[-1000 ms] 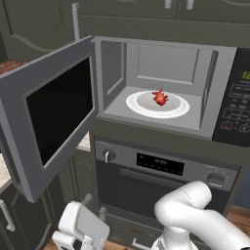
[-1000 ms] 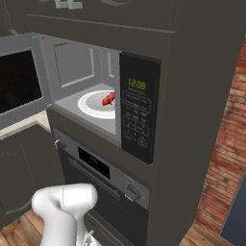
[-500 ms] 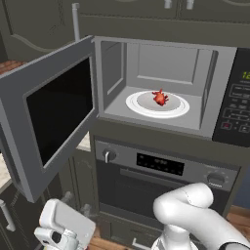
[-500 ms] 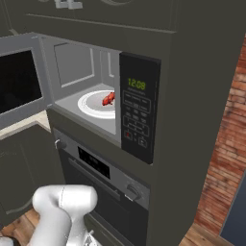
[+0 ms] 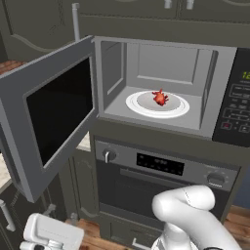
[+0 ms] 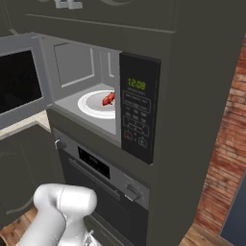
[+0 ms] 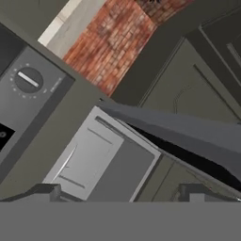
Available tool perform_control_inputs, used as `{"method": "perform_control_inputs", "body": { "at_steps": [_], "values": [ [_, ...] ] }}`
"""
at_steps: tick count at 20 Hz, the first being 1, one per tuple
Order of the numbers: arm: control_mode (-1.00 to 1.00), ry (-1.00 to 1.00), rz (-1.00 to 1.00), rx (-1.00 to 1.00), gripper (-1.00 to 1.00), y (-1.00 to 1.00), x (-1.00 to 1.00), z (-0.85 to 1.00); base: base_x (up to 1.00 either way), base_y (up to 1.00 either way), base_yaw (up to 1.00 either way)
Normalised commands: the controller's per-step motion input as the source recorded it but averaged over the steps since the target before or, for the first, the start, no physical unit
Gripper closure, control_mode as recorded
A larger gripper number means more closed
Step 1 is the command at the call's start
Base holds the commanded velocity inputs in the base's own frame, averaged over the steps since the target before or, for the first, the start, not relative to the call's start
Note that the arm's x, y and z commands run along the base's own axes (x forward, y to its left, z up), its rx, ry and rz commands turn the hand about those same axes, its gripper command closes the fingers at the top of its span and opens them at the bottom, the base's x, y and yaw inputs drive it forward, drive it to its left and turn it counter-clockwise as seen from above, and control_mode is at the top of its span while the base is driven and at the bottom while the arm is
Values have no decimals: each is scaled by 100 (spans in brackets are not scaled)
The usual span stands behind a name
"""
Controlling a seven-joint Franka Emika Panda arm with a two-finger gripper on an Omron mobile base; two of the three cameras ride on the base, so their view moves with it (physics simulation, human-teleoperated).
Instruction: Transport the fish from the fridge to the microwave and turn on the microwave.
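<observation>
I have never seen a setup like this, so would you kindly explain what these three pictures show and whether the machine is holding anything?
It is a white robot arm on a driving base in a simulated kitchen. Two pictures come from cameras on the base, behind the arm to its left and right. The third looks along the hand, whose gripper stands open and holds nothing. The microwave has its door swung open, and the fish lies on the turntable inside. The button panel shows green digits. An oven sits below.
</observation>
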Motion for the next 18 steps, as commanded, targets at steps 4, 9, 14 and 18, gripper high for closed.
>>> {"method": "perform_control_inputs", "body": {
  "at_steps": [4,9,14,18],
  "values": [
    [-100,0,0,-1,-100,33,12,-24,0,0,0],
    [-100,0,0,-1,-100,30,15,-30,0,0,0],
    [-100,-4,-2,-3,-100,30,18,-17,0,0,0],
    [-100,-10,-4,-1,-100,25,18,-3,0,0,0]
  ]
}}
